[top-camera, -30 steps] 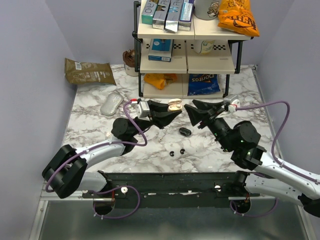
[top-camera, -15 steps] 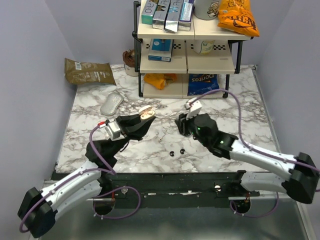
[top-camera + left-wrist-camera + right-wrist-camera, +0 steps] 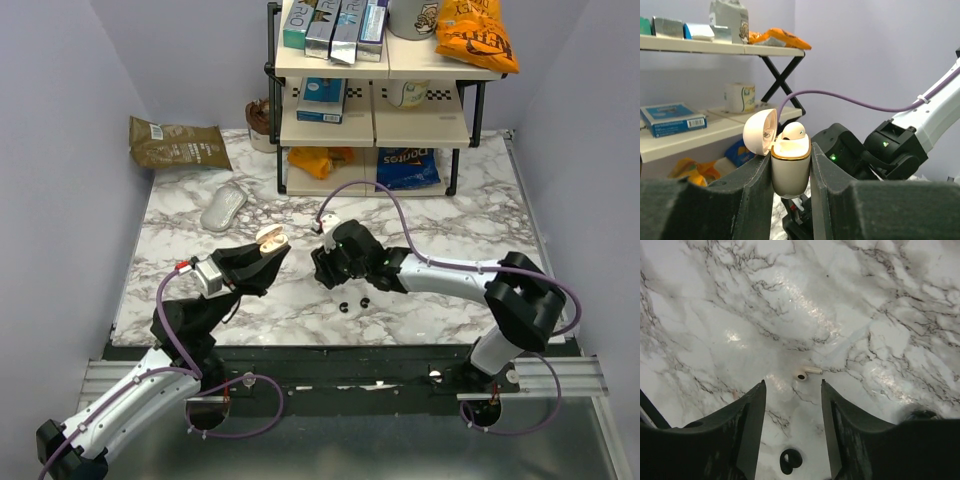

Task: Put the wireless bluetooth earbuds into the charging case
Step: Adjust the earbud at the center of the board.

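My left gripper (image 3: 262, 250) (image 3: 791, 170) is shut on an open cream charging case (image 3: 791, 167) (image 3: 268, 238), held upright above the table. One cream earbud (image 3: 791, 131) sits in it. A second cream earbud (image 3: 807, 372) with a short stem lies on the marble just beyond my right gripper (image 3: 792, 385) (image 3: 322, 272), which is open, empty and low over the table. Two tiny black buds (image 3: 345, 306) (image 3: 364, 300) lie near the front edge. One of them (image 3: 790, 461) shows between my right fingers, nearer the wrist.
A shelf rack (image 3: 375, 100) with boxes and snack bags stands at the back. A brown bag (image 3: 178, 142) and a grey oval object (image 3: 223, 210) lie at the back left. The black oval pod is hidden under my right arm.
My left arm has pulled back toward the near left with the case. My right arm has swung left and down over the table's middle, covering the black pod.
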Robot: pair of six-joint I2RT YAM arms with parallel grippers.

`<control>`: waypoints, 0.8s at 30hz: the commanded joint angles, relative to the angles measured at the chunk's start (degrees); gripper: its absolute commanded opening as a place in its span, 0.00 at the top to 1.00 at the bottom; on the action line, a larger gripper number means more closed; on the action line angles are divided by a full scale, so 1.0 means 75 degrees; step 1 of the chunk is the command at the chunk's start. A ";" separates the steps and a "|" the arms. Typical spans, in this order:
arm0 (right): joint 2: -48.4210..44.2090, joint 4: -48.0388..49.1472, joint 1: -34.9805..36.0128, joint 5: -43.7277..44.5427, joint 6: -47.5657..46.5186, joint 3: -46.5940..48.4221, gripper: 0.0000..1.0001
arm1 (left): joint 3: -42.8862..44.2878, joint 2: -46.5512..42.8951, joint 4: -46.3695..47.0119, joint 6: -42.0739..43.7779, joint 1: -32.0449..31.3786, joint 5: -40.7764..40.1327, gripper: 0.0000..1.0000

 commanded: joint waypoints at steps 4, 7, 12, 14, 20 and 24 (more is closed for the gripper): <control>0.0798 -0.0783 -0.0031 -0.0746 -0.0581 0.0668 0.41 | 0.0077 -0.0139 -0.0539 0.0004 -0.0046 -0.0157 1.00; 0.1032 -0.0771 -0.0031 -0.0641 -0.0499 0.0680 0.41 | 0.0089 -0.0092 -0.0515 -0.0020 -0.0046 -0.0133 1.00; 0.1302 -0.0713 -0.0031 -0.0173 -0.0195 0.0739 0.43 | 0.0124 -0.0068 -0.0538 -0.0043 -0.0057 -0.0133 1.00; 0.1419 -0.0713 -0.0031 -0.0102 -0.0100 0.0797 0.45 | 0.0124 -0.0080 -0.0562 -0.0055 -0.0057 -0.0133 1.00; 0.1676 -0.0689 -0.0043 -0.0019 0.0169 0.1066 0.51 | 0.0112 -0.0092 -0.0550 -0.0078 -0.0057 -0.0145 1.00; 0.1888 -0.0818 -0.0031 -0.0019 0.0333 0.1266 0.62 | 0.0112 -0.0115 -0.0574 -0.0078 -0.0057 -0.0134 1.00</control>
